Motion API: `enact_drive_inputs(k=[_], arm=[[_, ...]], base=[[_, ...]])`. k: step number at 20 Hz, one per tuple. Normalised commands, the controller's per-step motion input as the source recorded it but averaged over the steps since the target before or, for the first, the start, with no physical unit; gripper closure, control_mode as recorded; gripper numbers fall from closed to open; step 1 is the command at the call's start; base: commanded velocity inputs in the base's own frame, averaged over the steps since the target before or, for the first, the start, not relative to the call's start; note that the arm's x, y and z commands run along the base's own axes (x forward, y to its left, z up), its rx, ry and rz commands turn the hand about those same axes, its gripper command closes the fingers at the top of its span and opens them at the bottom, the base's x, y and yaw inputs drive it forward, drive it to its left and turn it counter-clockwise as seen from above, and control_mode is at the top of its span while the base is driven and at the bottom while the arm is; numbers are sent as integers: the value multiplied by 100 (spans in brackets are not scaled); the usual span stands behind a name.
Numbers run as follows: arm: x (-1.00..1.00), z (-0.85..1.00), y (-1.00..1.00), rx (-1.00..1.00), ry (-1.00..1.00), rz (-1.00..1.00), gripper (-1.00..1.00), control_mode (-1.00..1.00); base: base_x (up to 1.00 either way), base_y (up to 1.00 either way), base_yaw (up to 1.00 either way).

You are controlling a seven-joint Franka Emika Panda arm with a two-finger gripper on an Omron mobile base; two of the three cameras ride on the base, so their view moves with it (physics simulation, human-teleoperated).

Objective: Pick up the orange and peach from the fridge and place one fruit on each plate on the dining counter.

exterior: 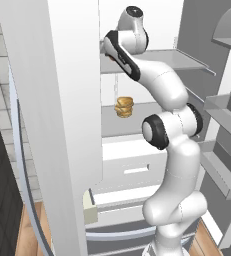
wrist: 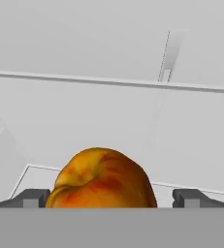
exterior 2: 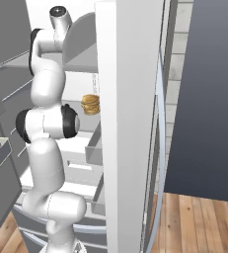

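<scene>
Hand view: the peach (wrist: 103, 178) sits on a white fridge (exterior: 52, 125) shelf, between the spread tips of my pincer (wrist: 111, 197), jaws fully open, nothing gripped. Current step, as I judge it: grasping the peach. Next: close on it, lift clear. A lower shelf holds a tan layered stack (exterior: 124, 107).

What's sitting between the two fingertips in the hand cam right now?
The peach. In the hand view it lies between the two dark fingertips of the open gripper, a gap left only on the right side, on the white fridge shelf.
</scene>
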Motion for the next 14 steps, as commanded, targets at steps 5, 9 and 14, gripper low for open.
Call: enact_drive_inputs(k=[5, 9, 14], arm=[[0, -12, 4, 0, 0, 0, -100, -100], [0, -26, 3, 0, 0, 0, -100, -100], [0, -11, 7, 0, 0, 0, -100, -100]], base=[[0, 0, 0], [0, 0, 0], [0, 0, 0]])
